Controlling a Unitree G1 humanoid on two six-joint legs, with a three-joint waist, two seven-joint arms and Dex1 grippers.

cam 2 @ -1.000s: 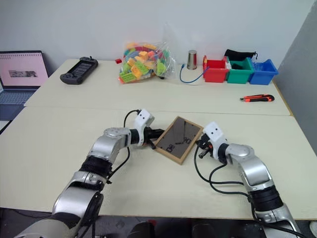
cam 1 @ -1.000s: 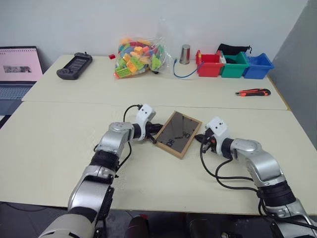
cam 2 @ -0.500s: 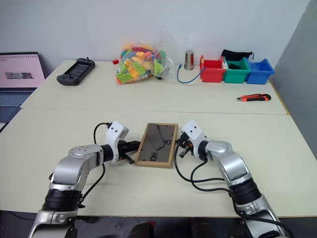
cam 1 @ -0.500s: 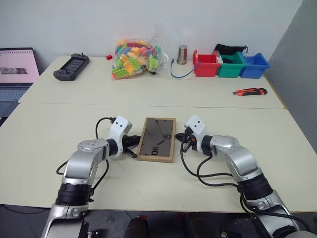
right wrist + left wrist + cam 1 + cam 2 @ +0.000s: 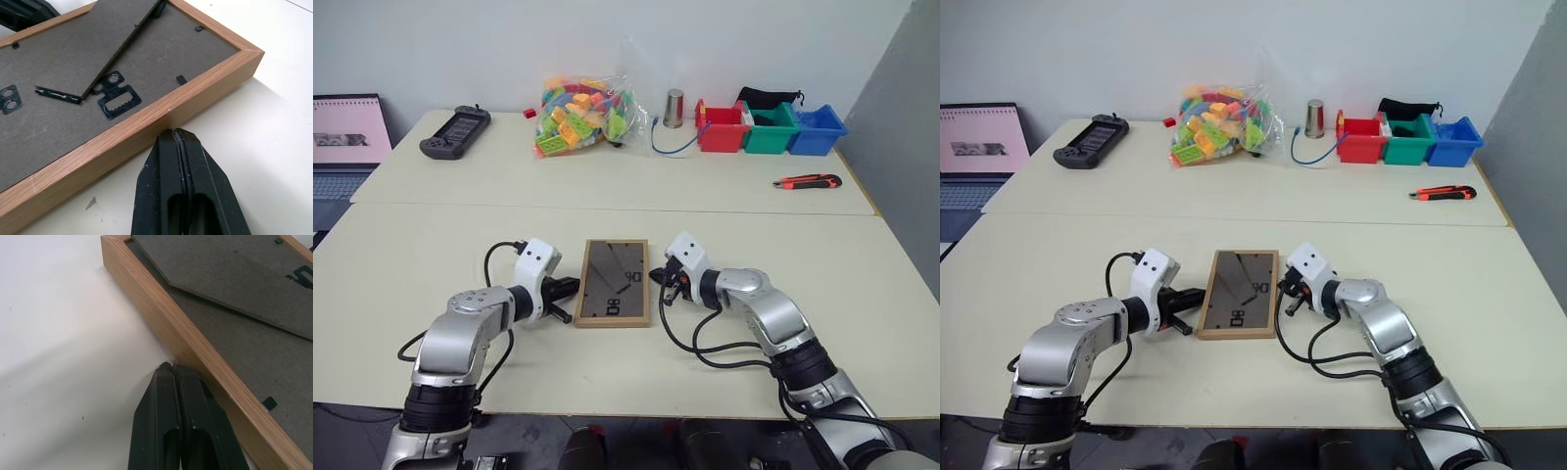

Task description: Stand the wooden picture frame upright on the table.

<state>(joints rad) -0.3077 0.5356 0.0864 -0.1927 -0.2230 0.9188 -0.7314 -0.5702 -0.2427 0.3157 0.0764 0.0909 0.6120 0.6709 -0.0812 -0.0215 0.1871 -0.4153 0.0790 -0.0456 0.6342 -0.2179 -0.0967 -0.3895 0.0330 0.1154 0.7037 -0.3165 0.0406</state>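
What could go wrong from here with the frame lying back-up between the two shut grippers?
1. The frame lies flat on the table; the shut left gripper and right gripper only press its long edges, so it may slide or spin instead of rising.
2. With nothing clamped, squeezing harder could make it pop out sideways.
3. The stand seems to lie nearly flat against the back; raised like that, the frame could tip over.
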